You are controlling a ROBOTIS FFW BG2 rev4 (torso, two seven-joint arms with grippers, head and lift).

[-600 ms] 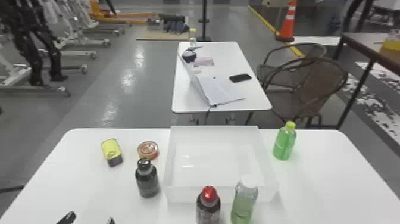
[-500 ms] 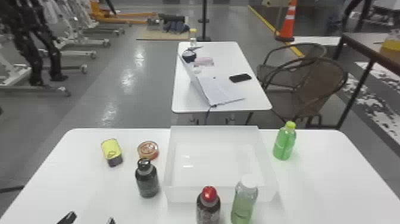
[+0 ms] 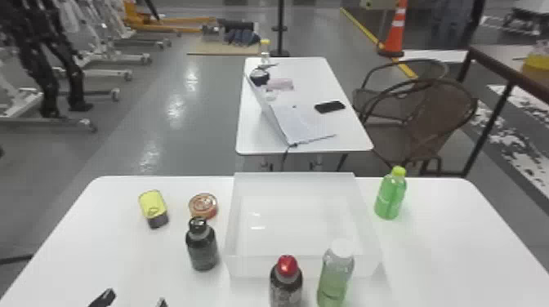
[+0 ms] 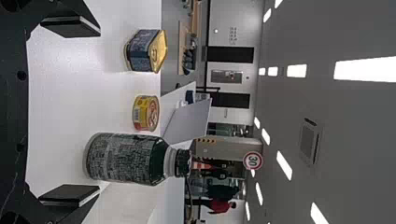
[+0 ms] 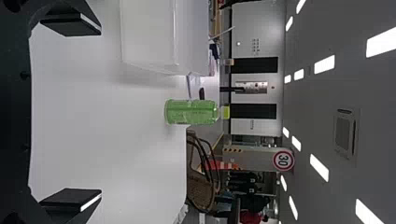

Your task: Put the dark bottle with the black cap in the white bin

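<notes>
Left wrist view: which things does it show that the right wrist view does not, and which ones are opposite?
Left wrist view: the dark bottle with its black cap, the round tin, the boxy tin with a yellow lid, and the open left gripper.

Right wrist view: the green bottle and the open right gripper.

Both: the white table, the round sign and the white bin, though in the left wrist view I see just what looks like its side.
</notes>
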